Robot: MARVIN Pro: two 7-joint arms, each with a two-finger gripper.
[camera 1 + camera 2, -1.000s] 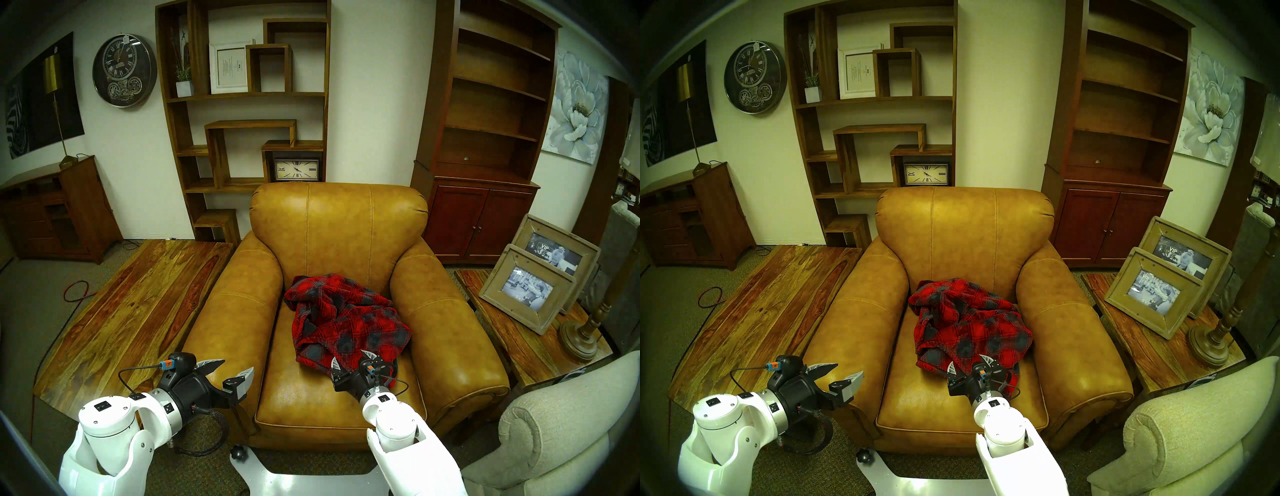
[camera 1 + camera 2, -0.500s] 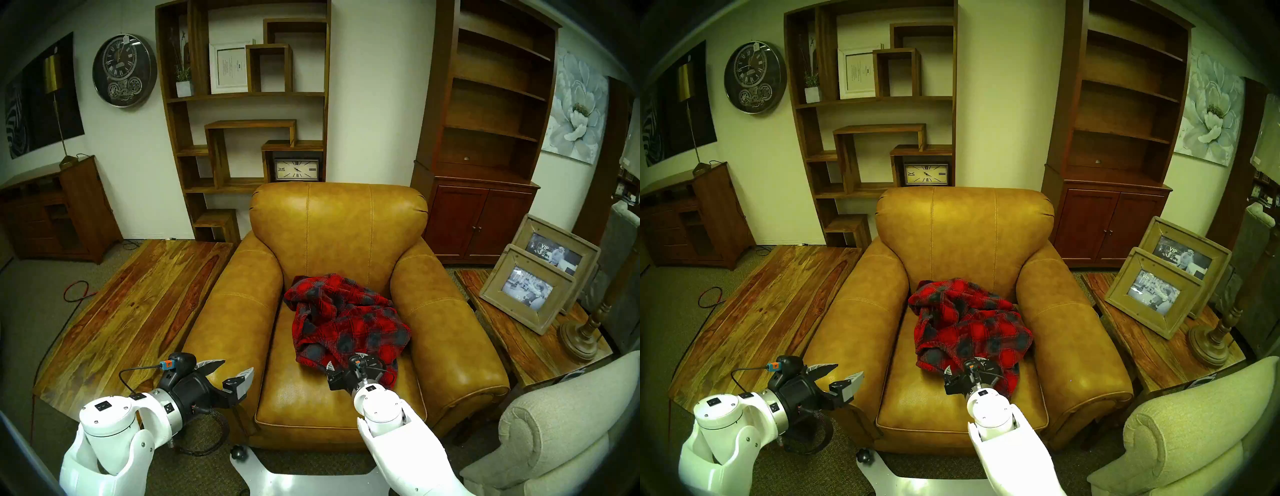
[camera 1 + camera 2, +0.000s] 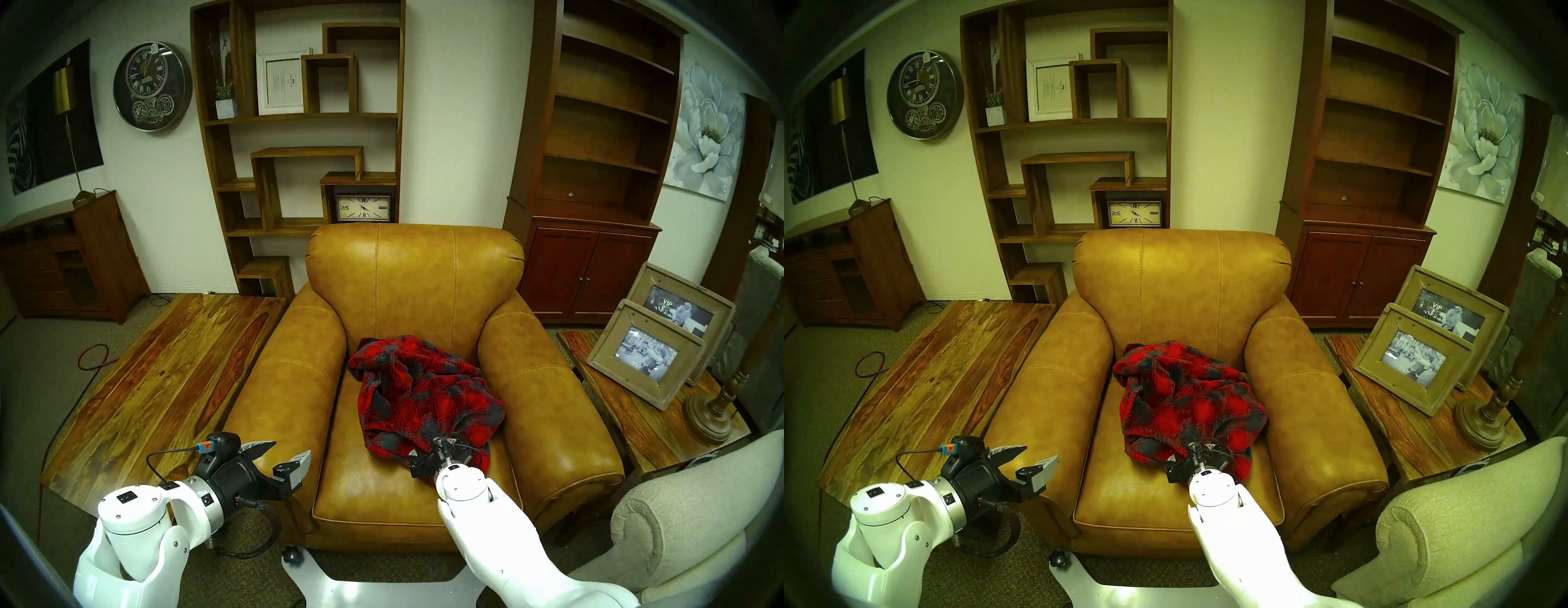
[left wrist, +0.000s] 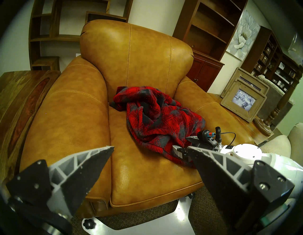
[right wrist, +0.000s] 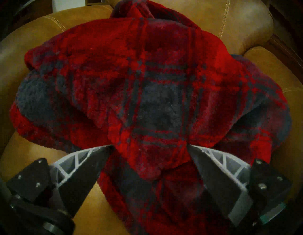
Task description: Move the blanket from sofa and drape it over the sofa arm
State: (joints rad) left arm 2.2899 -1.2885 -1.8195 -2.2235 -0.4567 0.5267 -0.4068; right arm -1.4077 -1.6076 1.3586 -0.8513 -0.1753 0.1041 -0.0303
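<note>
The red and dark grey plaid blanket [image 3: 428, 399] lies crumpled on the seat of the tan leather sofa [image 3: 415, 271], nearer the right sofa arm [image 3: 547, 395], which is bare. My right gripper [image 3: 428, 446] is pushed into the blanket's near edge. In the right wrist view the blanket [image 5: 147, 82] fills the frame, and the right gripper [image 5: 149, 147] is open with a fold of fabric bulging between its fingers. My left gripper [image 3: 292, 448] is open and empty, hovering by the front of the sofa's left arm. The left wrist view shows the blanket [image 4: 155, 118] and the right gripper [image 4: 182, 142].
A beige fabric sofa arm [image 3: 662, 522] stands close at the front right. A wooden side table [image 3: 611, 424] with two picture frames [image 3: 649, 352] and a lamp base [image 3: 708, 416] is beside the right sofa arm. A low wooden table [image 3: 169, 373] is left of the sofa.
My right gripper has moved forward and down into the blanket's near edge; its fingertips, still visible, are now against the fabric, which has bunched slightly. The left arm has not moved.
</note>
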